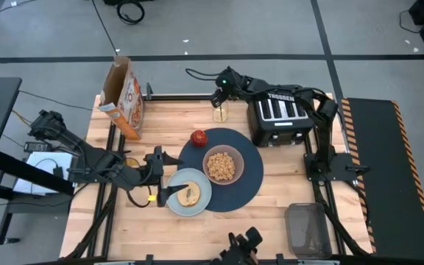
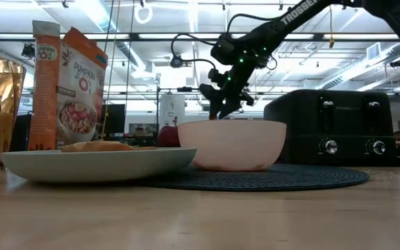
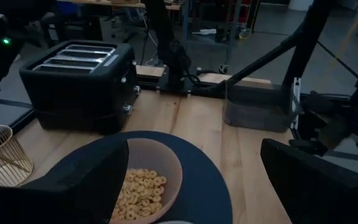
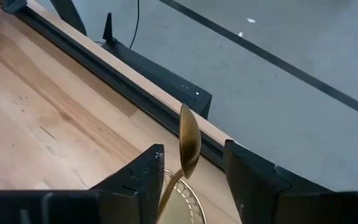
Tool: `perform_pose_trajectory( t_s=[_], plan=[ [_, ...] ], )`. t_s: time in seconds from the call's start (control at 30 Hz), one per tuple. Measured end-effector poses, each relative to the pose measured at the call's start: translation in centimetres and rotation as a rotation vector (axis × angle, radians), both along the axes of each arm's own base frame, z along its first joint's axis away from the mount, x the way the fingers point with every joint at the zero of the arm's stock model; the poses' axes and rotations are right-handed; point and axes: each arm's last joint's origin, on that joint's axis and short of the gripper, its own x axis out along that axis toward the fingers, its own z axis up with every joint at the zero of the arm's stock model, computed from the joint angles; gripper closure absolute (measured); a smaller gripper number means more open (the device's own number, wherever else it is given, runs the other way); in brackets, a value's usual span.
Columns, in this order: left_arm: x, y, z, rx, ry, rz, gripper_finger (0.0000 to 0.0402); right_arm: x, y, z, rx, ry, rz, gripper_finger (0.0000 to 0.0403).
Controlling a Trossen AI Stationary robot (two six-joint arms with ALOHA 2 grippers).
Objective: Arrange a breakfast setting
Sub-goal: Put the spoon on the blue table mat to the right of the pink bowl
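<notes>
The right pincer (image 1: 220,99) hangs over the far edge of the wooden surface (image 1: 285,173), beside the black toaster (image 1: 280,115), its fingers apart on either side of a thin gold spoon (image 4: 188,146) whose bowl stands upright between them; they seem not quite to touch it, though this is hard to judge. Directly beneath it stands a gold wire holder (image 3: 2,155). The left pincer (image 1: 160,174) rests wide open just beside the pale-blue plate (image 1: 175,202) carrying round toasted bread (image 1: 189,194), with the cereal-filled tan bowl (image 1: 223,165) and red apple (image 1: 199,137) beyond on the dark-blue placemat (image 1: 247,180).
</notes>
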Motion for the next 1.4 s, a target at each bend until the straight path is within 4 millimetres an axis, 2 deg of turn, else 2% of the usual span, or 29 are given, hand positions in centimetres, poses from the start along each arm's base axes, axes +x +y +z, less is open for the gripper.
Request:
perform_pose_trajectory(
  t_s=[0.27, 0.43, 0.57, 0.8, 1.0, 1.23, 1.4],
  plan=[
    [0.8, -0.3, -1.0, 0.018, 0.037, 0.010, 0.0031, 0.2, -0.2, 0.3, -0.029, -0.030, 0.018, 0.0300],
    [0.9, -0.3, -1.0, 0.009, 0.035, 0.017, 0.0031, 0.3, -0.2, 0.3, -0.017, -0.043, 0.034, 0.0328],
    [0.9, -0.3, -1.0, -0.002, 0.028, 0.019, 0.0031, 0.3, -0.2, 0.3, -0.019, -0.041, 0.034, 0.0332],
    [0.9, -0.4, -0.9, -0.018, 0.021, 0.021, 0.0031, 1.1, -0.5, -1.6, -0.021, -0.015, 0.030, 0.0323],
    [0.9, -0.4, -0.9, -0.031, 0.021, 0.024, 0.0031, 1.4, -0.4, -1.2, -0.055, -0.041, 0.022, 0.0339],
    [0.9, -0.4, -1.0, -0.029, 0.024, 0.024, 0.0031, 1.4, -0.4, -1.0, -0.061, -0.050, 0.018, 0.0388],
    [0.9, -0.4, -1.0, -0.033, 0.025, 0.025, 0.0031, 1.4, -0.3, -1.0, -0.061, -0.047, 0.022, 0.0384]
  ],
)
